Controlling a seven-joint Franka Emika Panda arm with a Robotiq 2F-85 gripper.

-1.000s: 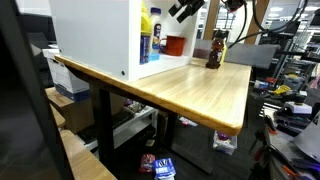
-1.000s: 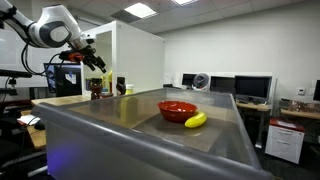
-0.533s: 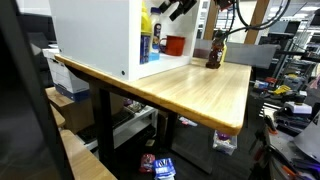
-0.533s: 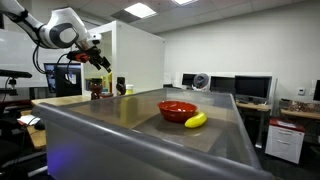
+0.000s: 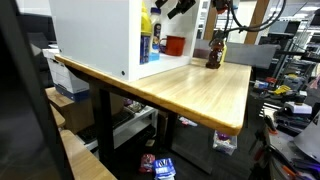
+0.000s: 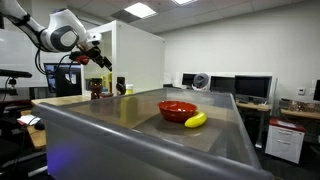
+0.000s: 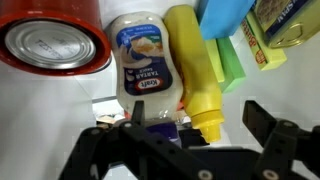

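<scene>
Hovering with gripper [image 7: 185, 138] spread wide and empty, facing white sauce bottle [image 7: 148, 62] toward 11 o'clock, touching yellow bottle [image 7: 197, 75] at its 3 o'clock; likely light, soft-walled, slippery, so better gripped gently across the label.

A lab or office: computer monitors [image 6: 250, 88] on desks, ceiling light panels [image 6: 141, 10] (fluorescent), cluttered equipment [image 5: 290, 95] beside the wooden table [image 5: 190, 90].

In the wrist view I can read only the Kraft logo and, seemingly, "Tartar Sauce" on the white squeeze bottle [image 7: 148, 65]; print on the yellow box [image 7: 287, 24] is blurred.
</scene>
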